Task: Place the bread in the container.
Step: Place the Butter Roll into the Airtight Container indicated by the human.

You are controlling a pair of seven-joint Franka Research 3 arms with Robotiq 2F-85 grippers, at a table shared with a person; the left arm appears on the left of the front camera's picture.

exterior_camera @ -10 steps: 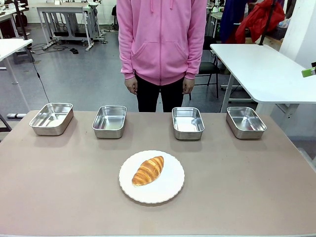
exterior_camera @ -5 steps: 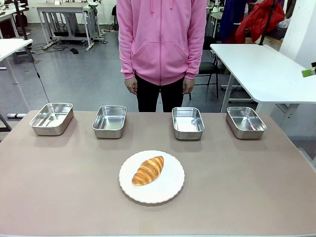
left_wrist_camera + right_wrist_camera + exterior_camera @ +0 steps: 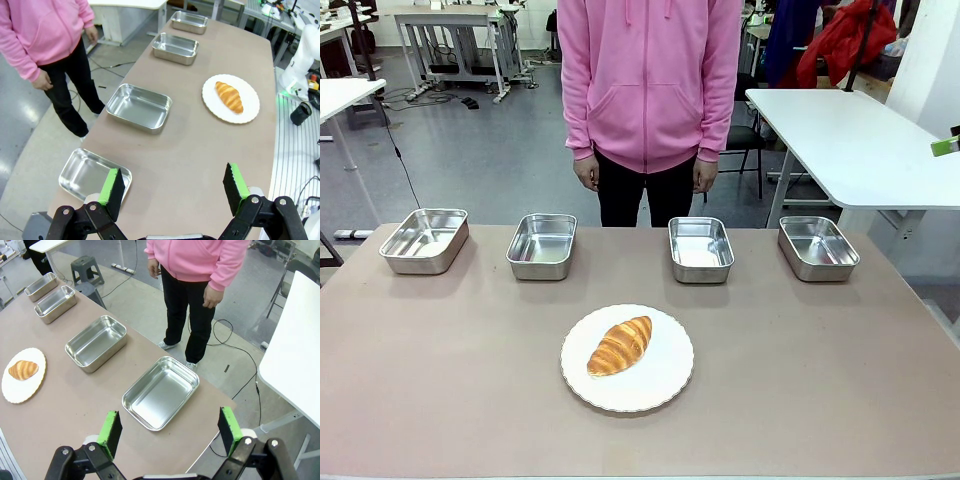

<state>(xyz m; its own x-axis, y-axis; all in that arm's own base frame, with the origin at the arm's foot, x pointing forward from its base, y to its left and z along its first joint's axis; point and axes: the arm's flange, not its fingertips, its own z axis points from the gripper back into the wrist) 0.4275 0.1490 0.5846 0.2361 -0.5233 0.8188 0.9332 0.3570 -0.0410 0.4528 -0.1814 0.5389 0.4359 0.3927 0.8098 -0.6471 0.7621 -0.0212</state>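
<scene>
**A:** How do the arms stand?

**B:** Each hangs above one end of the table, touching nothing. The left gripper has its jaws spread wide and empty. In its own view one green pad overlaps the leftmost tray. The right gripper is just as wide and empty, looking down on the rightmost tray.

**A:** And the person?

**B:** The person stands at the far side with arms down, a hand loose by the thigh.

**A:** Where's the bread?

**B:** The bread lies on the white plate at mid-table, on the robot's side of the row of four trays and in none of them. Its long axis runs diagonally. One tapered end points near-left and the other far-right, roughly toward the third tray
</scene>
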